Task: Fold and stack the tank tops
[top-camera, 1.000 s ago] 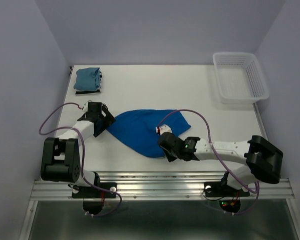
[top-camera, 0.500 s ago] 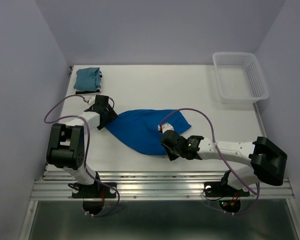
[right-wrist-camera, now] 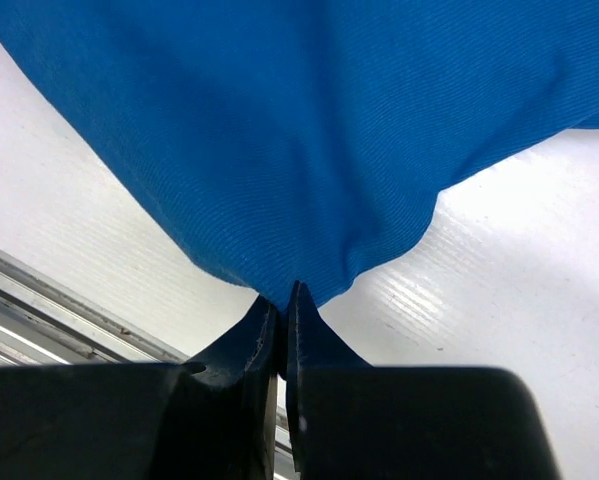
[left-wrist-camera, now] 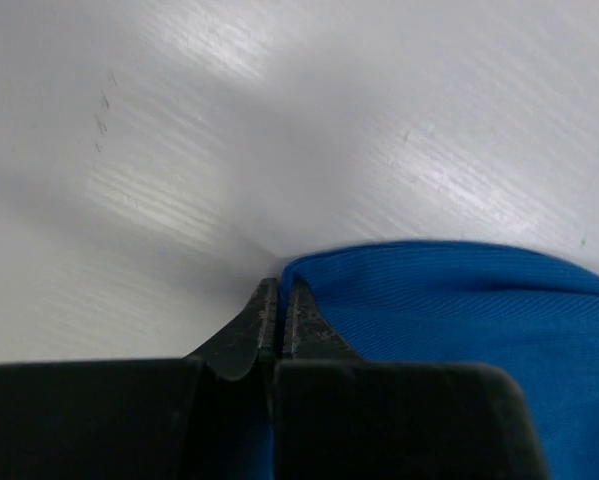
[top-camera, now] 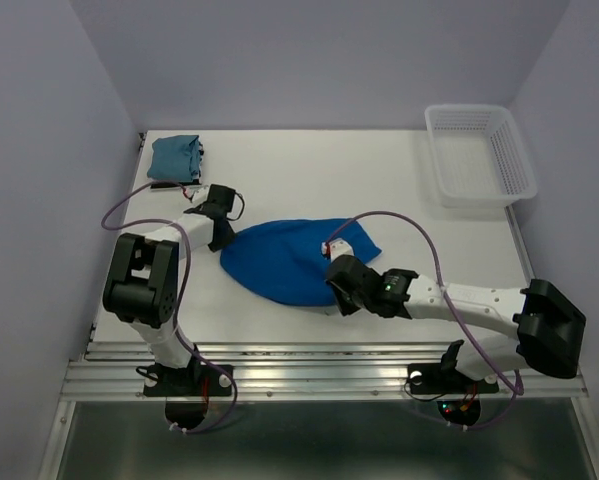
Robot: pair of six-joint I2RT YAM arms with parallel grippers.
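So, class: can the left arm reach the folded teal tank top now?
Probably not yet: the way to the teal tank top is free, but the left gripper is shut on the royal blue tank top.

One royal blue tank top, one folded teal tank top, one white basket, and two arms: left arm, right arm.

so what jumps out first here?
The royal blue tank top lies spread mid-table, with the left gripper pinched shut on its left edge and the right gripper shut on its near corner. A folded teal tank top sits at the far left corner, a white basket far right.
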